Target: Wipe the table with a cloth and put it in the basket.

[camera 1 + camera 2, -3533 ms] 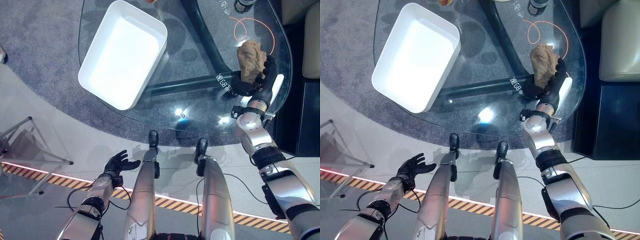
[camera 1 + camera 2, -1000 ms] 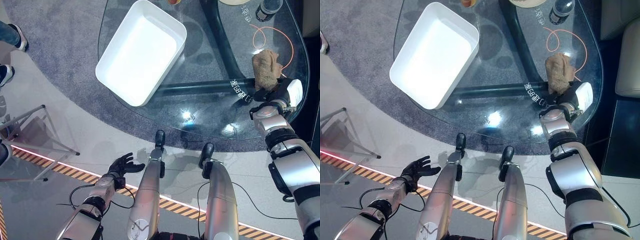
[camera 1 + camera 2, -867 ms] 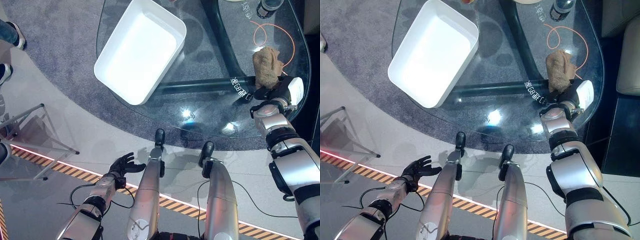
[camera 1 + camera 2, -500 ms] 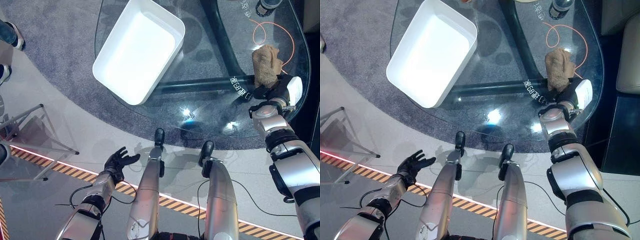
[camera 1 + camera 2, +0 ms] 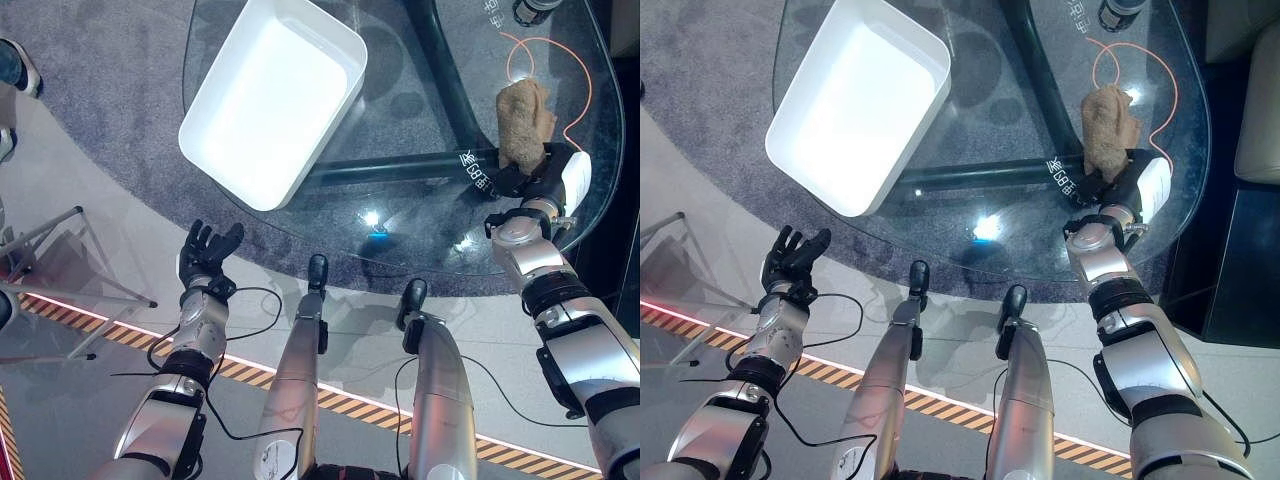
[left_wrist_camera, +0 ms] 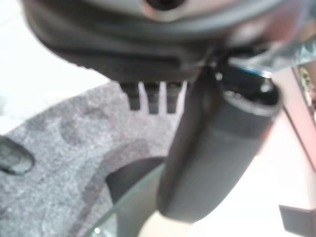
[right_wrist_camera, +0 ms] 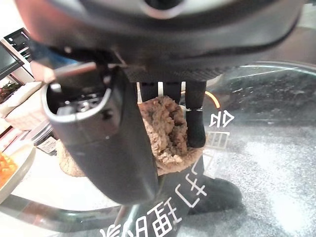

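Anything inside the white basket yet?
No. The white basket shows a bare white bottom. The brown cloth is over the glass table, held in the right robot hand.

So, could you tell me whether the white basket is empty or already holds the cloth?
Empty. The white basket shows a bare bottom; the brown cloth is bunched over the glass table in the right hand.
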Tool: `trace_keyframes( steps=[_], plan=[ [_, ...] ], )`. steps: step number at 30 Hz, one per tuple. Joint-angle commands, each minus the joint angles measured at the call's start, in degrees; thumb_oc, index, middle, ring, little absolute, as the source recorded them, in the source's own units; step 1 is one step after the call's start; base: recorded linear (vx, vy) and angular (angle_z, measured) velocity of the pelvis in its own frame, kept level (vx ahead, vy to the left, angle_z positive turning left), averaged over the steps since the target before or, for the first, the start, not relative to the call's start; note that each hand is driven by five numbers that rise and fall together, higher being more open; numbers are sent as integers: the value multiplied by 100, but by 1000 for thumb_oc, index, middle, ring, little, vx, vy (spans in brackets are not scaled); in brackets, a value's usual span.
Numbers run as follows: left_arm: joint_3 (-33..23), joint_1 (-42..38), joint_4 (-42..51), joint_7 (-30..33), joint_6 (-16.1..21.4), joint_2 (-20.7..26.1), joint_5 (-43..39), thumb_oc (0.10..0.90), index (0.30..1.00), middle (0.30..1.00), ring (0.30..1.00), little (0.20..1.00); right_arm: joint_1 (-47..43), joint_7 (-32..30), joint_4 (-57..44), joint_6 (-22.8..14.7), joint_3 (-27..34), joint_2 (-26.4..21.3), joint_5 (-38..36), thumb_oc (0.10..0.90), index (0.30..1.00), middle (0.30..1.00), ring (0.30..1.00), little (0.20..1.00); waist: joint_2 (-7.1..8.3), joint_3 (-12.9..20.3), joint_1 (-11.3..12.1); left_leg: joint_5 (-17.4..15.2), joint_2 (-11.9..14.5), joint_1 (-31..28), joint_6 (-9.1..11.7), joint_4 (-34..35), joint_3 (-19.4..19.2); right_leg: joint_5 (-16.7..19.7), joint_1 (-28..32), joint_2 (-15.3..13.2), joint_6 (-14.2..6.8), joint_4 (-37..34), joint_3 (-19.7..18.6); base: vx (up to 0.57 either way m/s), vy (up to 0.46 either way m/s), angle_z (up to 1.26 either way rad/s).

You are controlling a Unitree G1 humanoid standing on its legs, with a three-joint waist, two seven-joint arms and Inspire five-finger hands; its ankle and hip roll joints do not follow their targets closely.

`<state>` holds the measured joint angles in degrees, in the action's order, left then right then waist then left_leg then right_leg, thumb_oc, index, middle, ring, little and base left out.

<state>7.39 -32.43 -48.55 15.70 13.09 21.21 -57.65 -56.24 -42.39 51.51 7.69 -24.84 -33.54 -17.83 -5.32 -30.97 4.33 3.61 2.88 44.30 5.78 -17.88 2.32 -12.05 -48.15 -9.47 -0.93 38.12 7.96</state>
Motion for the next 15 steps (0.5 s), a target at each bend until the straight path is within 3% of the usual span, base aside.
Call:
trace_keyframes(
  steps=[1, 2, 5, 7, 15],
  plan=[
    [-175, 47, -78, 147, 68, 323, 107, 800, 900, 900, 900, 900, -557, 511, -833, -258, -535, 16, 769, 100, 300, 300, 300, 200, 118, 118, 50, -616, -426, -9, -404, -806, -282, 639, 222, 218, -105, -739, 256, 0, 0, 0],
    [-175, 47, -78, 147, 68, 323, 107, 800, 900, 900, 900, 900, -557, 511, -833, -258, -535, 16, 769, 100, 300, 300, 300, 200, 118, 118, 50, -616, -426, -9, -404, -806, -282, 639, 222, 218, -105, -739, 256, 0, 0, 0],
    [-12, 52, -460, -138, -581, 302, 470, 800, 900, 900, 900, 900, -599, 946, -1118, -99, -882, 117, 1179, 100, 300, 300, 300, 200, 125, 118, 28, -591, -428, -20, -395, -787, -316, 644, 260, 228, -101, -794, 268, 0, 0, 0],
    [98, 158, -765, -352, -777, 265, 782, 800, 900, 900, 900, 900, -588, 1288, -1350, -4, -1100, 165, 1464, 100, 300, 300, 300, 200, 121, 118, 14, -572, -418, -57, -390, -754, -347, 649, 305, 238, -99, -831, 269, 9, 31, -1],
    [211, 364, -1246, -554, -784, 149, 1038, 800, 900, 900, 900, 900, -583, 1851, -1646, 7, -1505, 277, 1832, 100, 300, 300, 300, 200, 105, 118, 6, -545, -415, -93, -379, -709, -395, 656, 349, 258, -92, -911, 259, 4, 15, -1]
  ],
)
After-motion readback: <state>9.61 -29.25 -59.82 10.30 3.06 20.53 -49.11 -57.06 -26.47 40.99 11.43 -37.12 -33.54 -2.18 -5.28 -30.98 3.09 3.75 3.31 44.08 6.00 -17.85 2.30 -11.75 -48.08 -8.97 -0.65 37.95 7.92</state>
